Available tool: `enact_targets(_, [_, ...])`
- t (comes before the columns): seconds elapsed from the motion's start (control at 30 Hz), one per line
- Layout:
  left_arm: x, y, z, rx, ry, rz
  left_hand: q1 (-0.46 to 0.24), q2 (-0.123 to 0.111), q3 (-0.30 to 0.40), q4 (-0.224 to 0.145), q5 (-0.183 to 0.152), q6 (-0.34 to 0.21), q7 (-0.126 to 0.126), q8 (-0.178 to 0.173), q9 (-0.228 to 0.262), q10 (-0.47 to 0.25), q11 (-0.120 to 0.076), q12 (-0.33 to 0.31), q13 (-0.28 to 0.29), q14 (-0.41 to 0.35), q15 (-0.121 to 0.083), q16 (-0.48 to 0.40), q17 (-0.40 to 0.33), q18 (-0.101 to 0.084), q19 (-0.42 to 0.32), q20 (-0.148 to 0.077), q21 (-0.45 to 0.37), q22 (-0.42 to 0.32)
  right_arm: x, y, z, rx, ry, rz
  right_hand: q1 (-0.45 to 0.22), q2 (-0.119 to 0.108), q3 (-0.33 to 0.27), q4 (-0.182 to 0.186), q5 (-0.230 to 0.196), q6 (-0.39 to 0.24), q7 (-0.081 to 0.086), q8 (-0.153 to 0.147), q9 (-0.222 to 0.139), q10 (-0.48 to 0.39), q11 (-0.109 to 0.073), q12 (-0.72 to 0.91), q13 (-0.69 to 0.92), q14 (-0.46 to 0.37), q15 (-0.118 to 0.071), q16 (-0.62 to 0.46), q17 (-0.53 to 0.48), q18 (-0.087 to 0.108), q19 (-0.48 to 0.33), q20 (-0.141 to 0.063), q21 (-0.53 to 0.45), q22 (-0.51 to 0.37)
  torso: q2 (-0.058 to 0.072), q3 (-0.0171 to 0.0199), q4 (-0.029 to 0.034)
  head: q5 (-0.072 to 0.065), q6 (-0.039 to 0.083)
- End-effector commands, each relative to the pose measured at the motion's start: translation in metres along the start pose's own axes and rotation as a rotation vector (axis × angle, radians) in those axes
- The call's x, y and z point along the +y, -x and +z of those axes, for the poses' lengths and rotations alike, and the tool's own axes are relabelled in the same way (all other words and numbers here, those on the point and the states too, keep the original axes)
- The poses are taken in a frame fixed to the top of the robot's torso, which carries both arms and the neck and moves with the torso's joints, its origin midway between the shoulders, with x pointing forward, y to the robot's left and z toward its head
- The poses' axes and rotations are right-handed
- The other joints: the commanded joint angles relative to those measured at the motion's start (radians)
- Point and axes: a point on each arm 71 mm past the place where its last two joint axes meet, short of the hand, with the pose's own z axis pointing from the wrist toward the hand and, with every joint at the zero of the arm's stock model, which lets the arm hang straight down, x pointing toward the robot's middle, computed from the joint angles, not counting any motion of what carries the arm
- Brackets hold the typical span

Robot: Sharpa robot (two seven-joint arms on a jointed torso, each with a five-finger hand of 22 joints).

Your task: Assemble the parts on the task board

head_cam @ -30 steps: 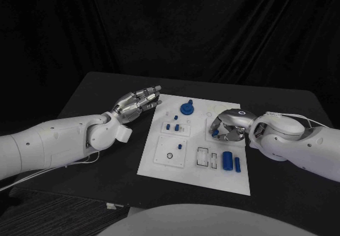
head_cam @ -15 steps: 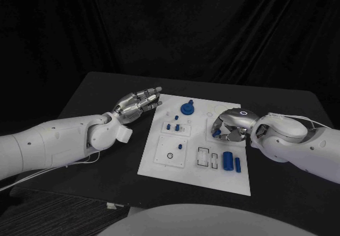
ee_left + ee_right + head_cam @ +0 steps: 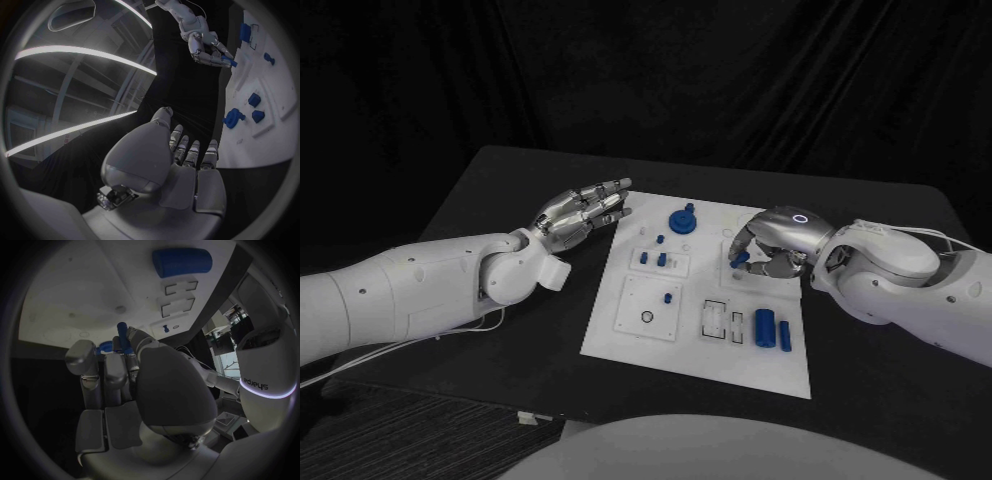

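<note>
The black table (image 3: 488, 190) stood against dark curtains, and on it lay the white task board (image 3: 697, 345), long side running away from the robot. The left hand (image 3: 581, 213) hovered just off the board's far left edge, over the bare table, fingers straight and slightly apart, holding nothing. The right hand (image 3: 769, 250) sat over the board's right side, fingers curled in, pinching a small blue peg (image 3: 122, 335) at the fingertips (image 3: 132, 335). On the board, a large blue cylinder (image 3: 763, 327) lay near the right edge beside a thinner blue bar (image 3: 785, 335). A blue knobbed part (image 3: 682, 218) stood at the far end, and small blue pegs (image 3: 651, 258) stood upright in the middle.
</note>
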Motion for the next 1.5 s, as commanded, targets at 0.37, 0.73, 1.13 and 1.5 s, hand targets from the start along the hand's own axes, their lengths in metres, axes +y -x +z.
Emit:
enact_targets(0.37, [0.001,-0.003,0.002,0.014,-0.005,-0.016,0.005,0.003,0.007,0.0,0.003,0.001,0.002,0.003,0.001,-0.006,-0.001,0.0,0.0,-0.001,0.009,0.004,0.002,0.018,0.002,0.007,0.005,-0.001,0.057,0.036,0.017,-0.004,0.119,-0.057,0.01,0.009,0.003,-0.014,-0.016,0.0,-0.001,0.001,0.006,0.042,-0.031,0.004,0.019,-0.01,-0.007,-0.02,-0.019,0.014,-0.012,-0.003,-0.02,0.109,0.001,0.0,0.0001,0.003,0.0])
enact_targets(0.73, [0.001,-0.004,0.001,0.011,-0.016,-0.016,-0.013,0.004,0.008,0.012,-0.011,-0.002,0.004,0.004,0.001,-0.008,0.003,0.0,0.0,-0.005,0.002,0.003,0.0,0.018,0.0,0.003,0.004,-0.009,0.116,0.026,0.055,0.088,0.24,-0.086,0.01,0.008,0.008,-0.021,-0.019,-0.023,0.005,-0.013,0.007,0.036,-0.025,-0.003,0.019,-0.02,-0.003,-0.039,-0.039,0.018,-0.025,-0.002,-0.05,0.103,0.0,-0.0003,-0.0002,-0.004,0.0])
enact_targets(1.13, [-0.001,-0.003,-0.002,0.006,-0.021,-0.015,-0.032,0.007,0.007,0.03,-0.019,-0.001,0.007,0.006,0.001,-0.009,0.007,0.001,0.0,-0.008,-0.003,0.003,0.0,0.018,-0.001,-0.002,0.003,-0.013,0.142,-0.003,0.075,0.15,0.298,-0.11,0.006,0.003,0.01,-0.026,-0.018,-0.039,0.008,-0.024,0.006,0.036,-0.023,-0.006,0.02,-0.024,-0.001,-0.045,-0.045,0.019,-0.029,0.0,-0.06,0.101,0.001,-0.0004,0.0021,-0.001,0.0])
enact_targets(1.5, [-0.001,-0.003,-0.002,0.007,-0.021,-0.016,-0.03,0.008,0.01,0.029,-0.013,0.001,0.007,0.007,0.001,-0.011,0.007,0.0,0.0,-0.008,-0.001,0.004,0.0,0.018,-0.001,-0.002,0.004,-0.012,0.144,-0.021,0.079,0.184,0.301,-0.095,0.007,0.003,0.01,-0.028,-0.018,-0.04,0.008,-0.025,0.006,0.036,-0.023,-0.006,0.02,-0.023,-0.001,-0.045,-0.044,0.019,-0.029,0.0,-0.06,0.102,0.002,-0.0003,0.0007,-0.001,0.0])
